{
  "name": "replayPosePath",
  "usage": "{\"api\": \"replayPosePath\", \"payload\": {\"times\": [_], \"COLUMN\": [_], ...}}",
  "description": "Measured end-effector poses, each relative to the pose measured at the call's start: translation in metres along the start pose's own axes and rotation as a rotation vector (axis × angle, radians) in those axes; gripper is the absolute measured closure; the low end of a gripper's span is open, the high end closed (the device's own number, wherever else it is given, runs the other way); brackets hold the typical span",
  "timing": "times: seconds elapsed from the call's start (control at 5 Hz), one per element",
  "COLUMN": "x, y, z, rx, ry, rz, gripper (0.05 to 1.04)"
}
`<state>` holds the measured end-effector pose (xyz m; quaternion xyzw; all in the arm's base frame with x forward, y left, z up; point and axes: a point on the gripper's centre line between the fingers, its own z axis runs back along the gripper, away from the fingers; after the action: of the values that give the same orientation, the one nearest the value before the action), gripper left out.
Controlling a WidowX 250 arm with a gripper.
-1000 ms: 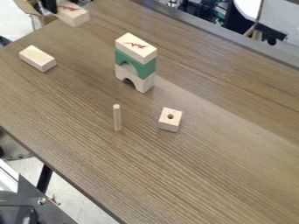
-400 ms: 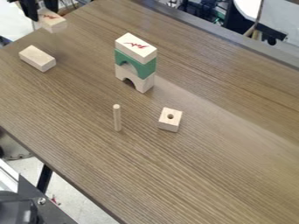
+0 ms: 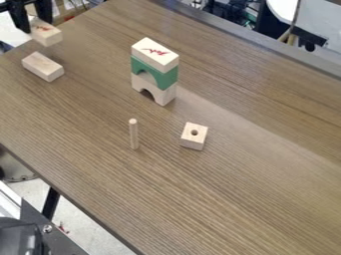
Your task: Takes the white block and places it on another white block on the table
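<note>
The gripper (image 3: 35,26) hangs fingers-down at upper left, by the table's (image 3: 233,164) edge — parted a block's width, gripping the marked block (image 3: 45,35) near the plain block (image 3: 43,66), well apart from the stack (image 3: 155,72).

The visible portion of the robot, a black two-finger gripper (image 3: 36,27), was dark throughout; its paired fingers (image 3: 21,19) were elongated, narrow and bar-shaped, with angular outlines.

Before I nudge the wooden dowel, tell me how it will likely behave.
The wooden dowel would probably tip easily, standing tall on a narrow end. Once down, it may roll, since its side looks round. Being bare wood, it should feel stiff.
</note>
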<state>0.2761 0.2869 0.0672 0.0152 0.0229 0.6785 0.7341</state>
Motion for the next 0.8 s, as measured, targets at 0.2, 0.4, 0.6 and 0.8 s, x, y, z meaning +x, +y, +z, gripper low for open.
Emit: {"api": "replayPosePath", "payload": {"times": [0.2, 0.4, 0.6, 0.8], "x": [-0.001, -0.003, -0.006, -0.009], "y": [0.006, 0.008, 0.012, 0.014], "z": [-0.01, -0.015, -0.021, -0.021], "rx": [0.017, 0.024, 0.032, 0.026], "ry": [-0.002, 0.004, 0.007, -0.003], "rz": [0.008, 0.011, 0.016, 0.023], "gripper": [0.544, 0.544, 0.544, 0.544]}}
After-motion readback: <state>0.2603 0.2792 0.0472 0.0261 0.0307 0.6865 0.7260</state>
